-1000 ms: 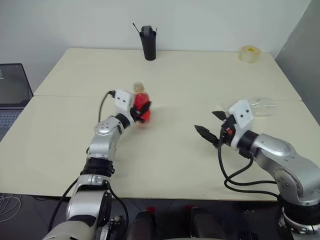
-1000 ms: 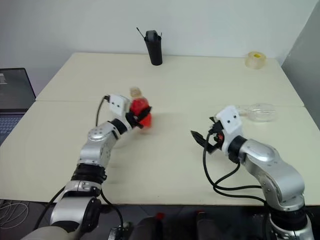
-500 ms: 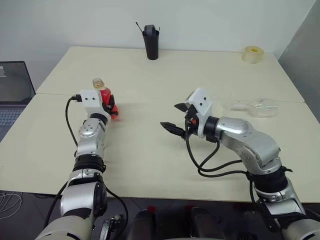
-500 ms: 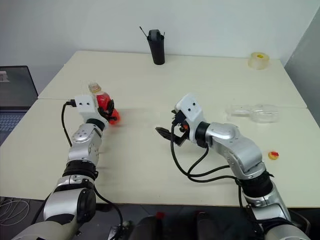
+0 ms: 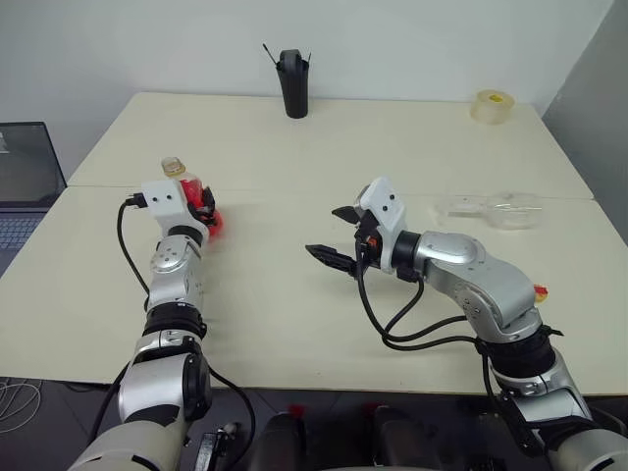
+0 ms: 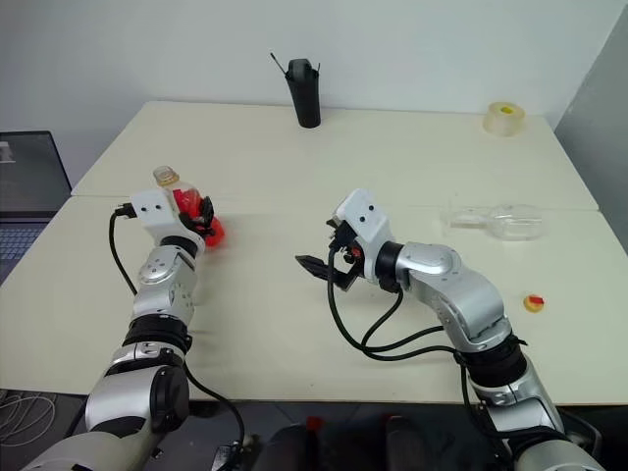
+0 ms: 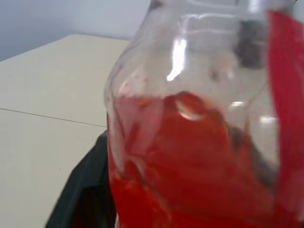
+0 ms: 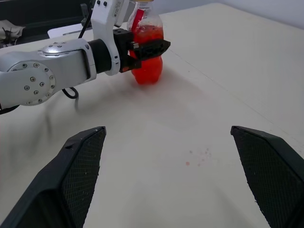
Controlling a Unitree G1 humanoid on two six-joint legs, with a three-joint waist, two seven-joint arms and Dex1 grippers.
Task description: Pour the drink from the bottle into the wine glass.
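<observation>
The small clear plastic bottle (image 5: 189, 189) stands upright on the pale table (image 5: 294, 294), far over on the robot's left side. It is still about half full of bright red drink (image 7: 190, 161), and its top looks open. A small yellow-and-red cap (image 6: 533, 303) lies on the table at the right. The clear stemmed wine glass (image 5: 496, 209) lies on its side, well apart from the bottle, and looks empty. So the pouring has probably not been done. The glass would first have to be stood up.

The left gripper (image 8: 149, 49) has its black fingers around the bottle's belly. One cannot tell if they squeeze it or have let go a little.

The right gripper (image 5: 339, 235) hangs over the middle of the table. Its fingers are spread wide and hold nothing.
</observation>
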